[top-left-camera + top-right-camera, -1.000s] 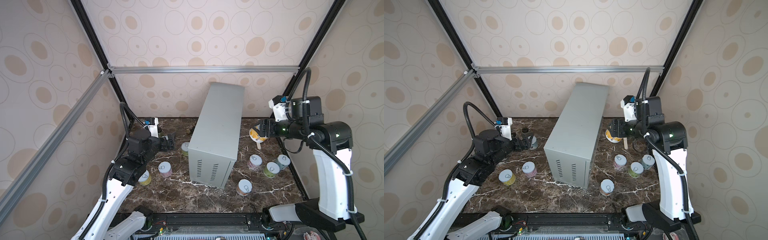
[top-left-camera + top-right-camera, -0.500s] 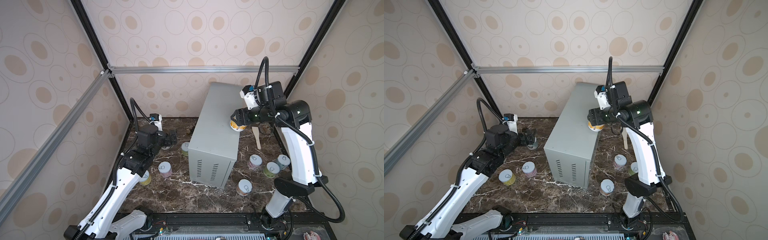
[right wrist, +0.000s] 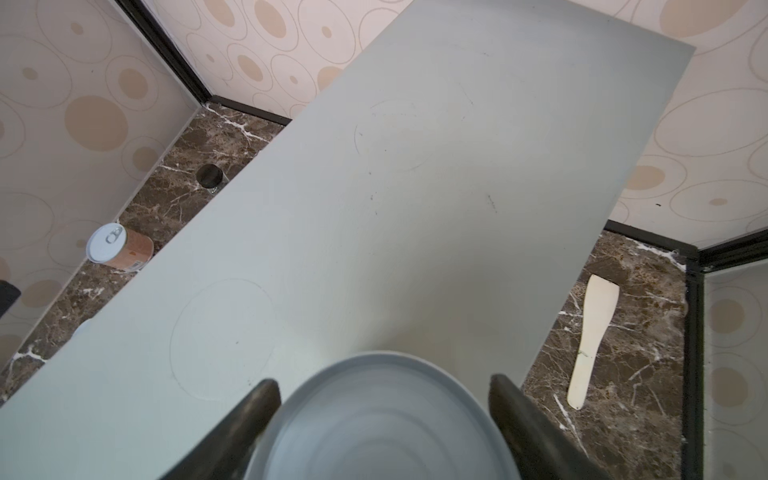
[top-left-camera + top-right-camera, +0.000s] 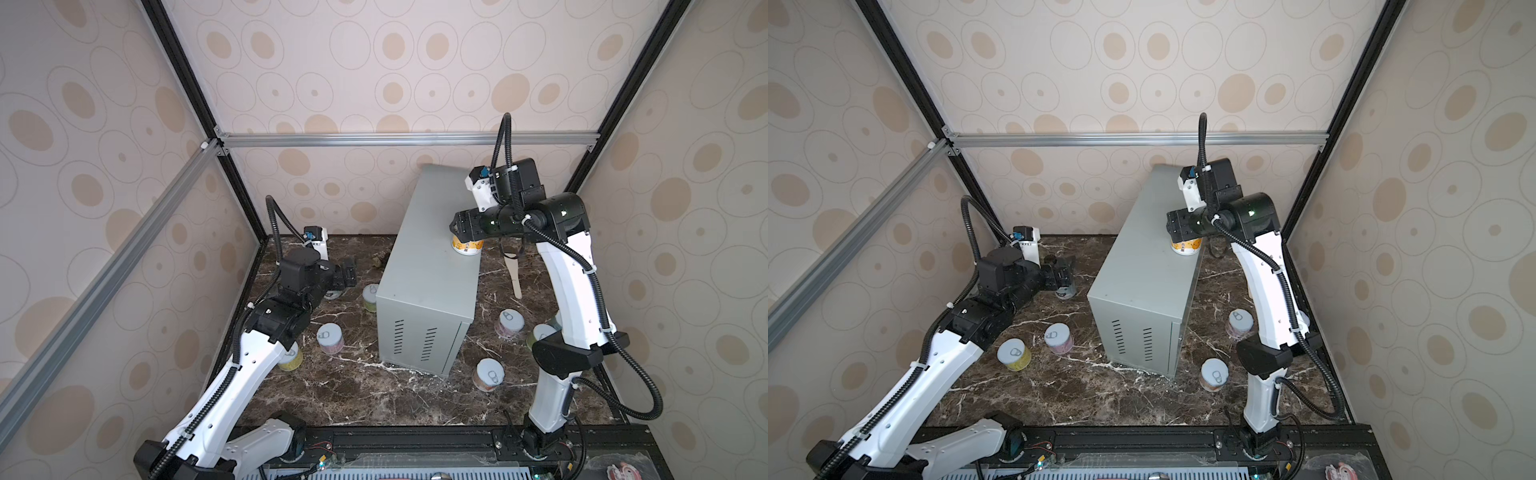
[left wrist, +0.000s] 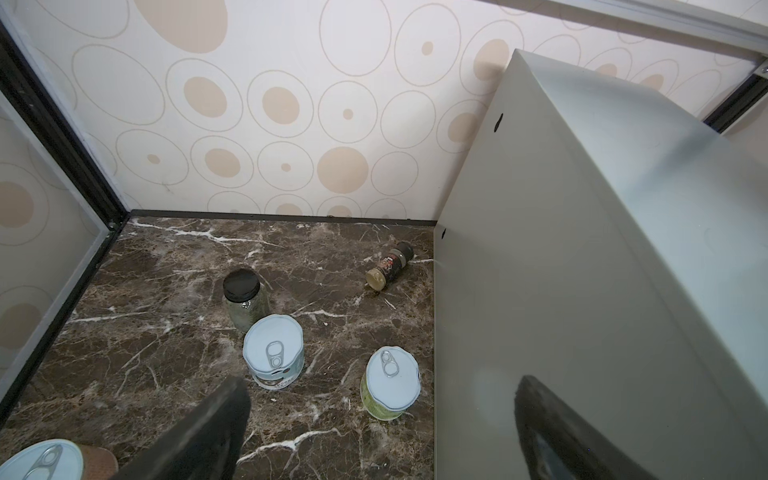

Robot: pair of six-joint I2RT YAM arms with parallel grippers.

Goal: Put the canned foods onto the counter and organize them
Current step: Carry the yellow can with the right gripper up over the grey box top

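Presently the counter lies with its long axis running from the vented end toward the back wall, its top otherwise bare. Right gripper slants down over the counter's right long edge, jaws bracketing a yellow-labelled tin, so the right arm is nearer by far. Left gripper is spread wide and empty, high up at the counter's left side. Both top views show the tin's base on the counter top, close to that edge. Only the right wrist view shows the fingers flanking the lid — pressing or just clear, cannot tell.
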